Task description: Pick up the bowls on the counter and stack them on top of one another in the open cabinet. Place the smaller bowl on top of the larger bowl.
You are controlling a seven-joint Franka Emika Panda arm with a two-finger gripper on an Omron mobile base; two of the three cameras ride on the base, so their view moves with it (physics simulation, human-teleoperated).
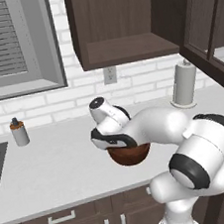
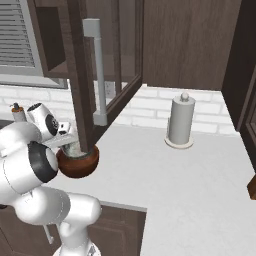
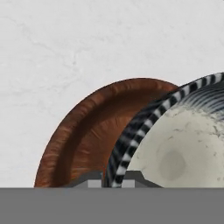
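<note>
- 2 dark fingertips (image 3: 89,179) of the gripper (image 3: 110,180) pinch the striped rim of the smaller bowl (image 3: 183,148).
- It is above the larger bowl (image 3: 87,135) on the counter (image 1: 50,162).
- No writing is legible.

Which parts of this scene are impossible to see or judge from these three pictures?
- Larger bowl: its top hidden by the arm in the left base view; its right side crossed by the cabinet door in the right base view.
- Smaller bowl: cut off by the right edge in the hand view.
- Gripper: fingertips straddle the smaller bowl's rim, but the grip cannot be judged.
- Bottle: too small to identify.
</note>
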